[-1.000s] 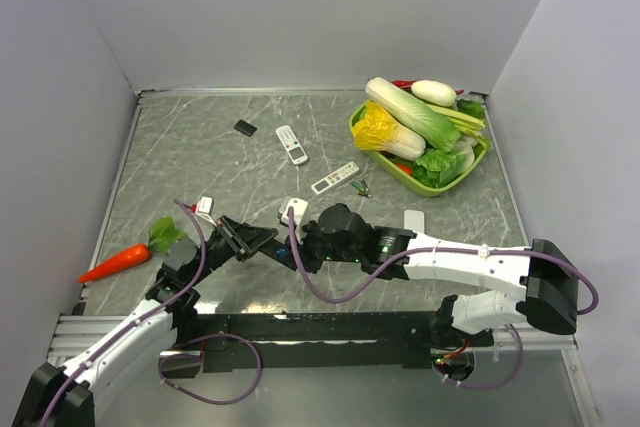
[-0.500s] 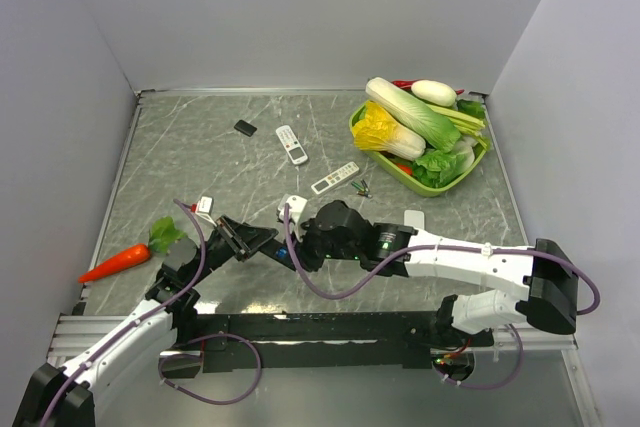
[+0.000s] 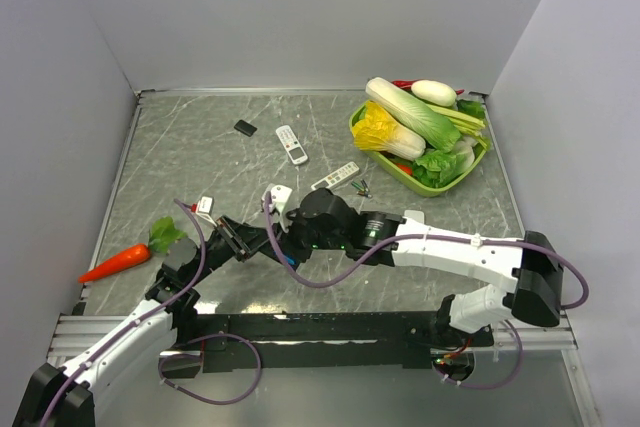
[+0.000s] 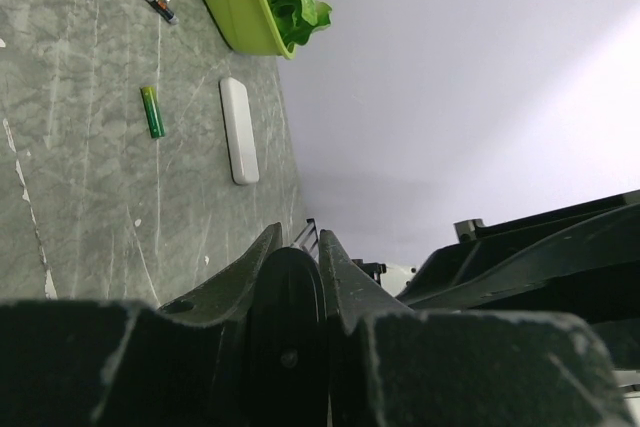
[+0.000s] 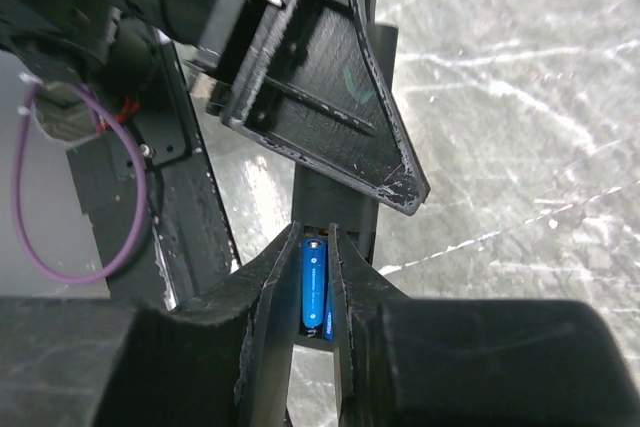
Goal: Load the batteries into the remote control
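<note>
Movement shows in the right arm: since the earlier top view its wrist has slid left and further up the counter (image 3: 200,147), closing on the left claw (image 3: 265,239), while the left arm has kept its place. Right claw (image 5: 313,247) stands narrow, its black wedge-shaped fingers pinching a blue battery (image 5: 312,287), a smooth slim cylinder set in the recess of the dark remote (image 5: 335,209). Left claw is clamped tight on that flat black remote. Beyond, on the grey marbled counter, lie a green battery (image 4: 152,112), a white cover (image 4: 238,130) with rounded ends, and a glossy green tray (image 4: 235,7) of leafy vegetables.
</note>
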Robot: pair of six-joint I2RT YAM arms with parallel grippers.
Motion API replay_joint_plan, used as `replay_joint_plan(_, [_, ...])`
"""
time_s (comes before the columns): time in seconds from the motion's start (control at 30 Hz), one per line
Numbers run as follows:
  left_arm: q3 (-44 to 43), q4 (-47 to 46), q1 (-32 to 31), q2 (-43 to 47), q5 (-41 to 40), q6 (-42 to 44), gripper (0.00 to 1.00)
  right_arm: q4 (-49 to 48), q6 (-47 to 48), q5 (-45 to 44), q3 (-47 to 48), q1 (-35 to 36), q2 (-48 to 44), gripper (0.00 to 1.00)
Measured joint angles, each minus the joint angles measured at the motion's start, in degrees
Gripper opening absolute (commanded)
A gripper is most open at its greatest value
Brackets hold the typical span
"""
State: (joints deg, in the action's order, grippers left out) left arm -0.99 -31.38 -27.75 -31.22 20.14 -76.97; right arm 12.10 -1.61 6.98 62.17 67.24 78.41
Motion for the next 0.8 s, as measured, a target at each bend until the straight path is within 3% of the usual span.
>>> replay_joint_plan(0.6, [0.0,0.3,0.0,-0.5,0.2,-0.2,0.01,4.7,-0.3,0.0,1.9,0.0,3.0,0.17])
replay_joint_plan(0.8, [0.0,1.0,0.0,-0.5,0.1,-0.2,0.01,4.7,-0.4,0.9,2.0,0.0,3.4,0.10])
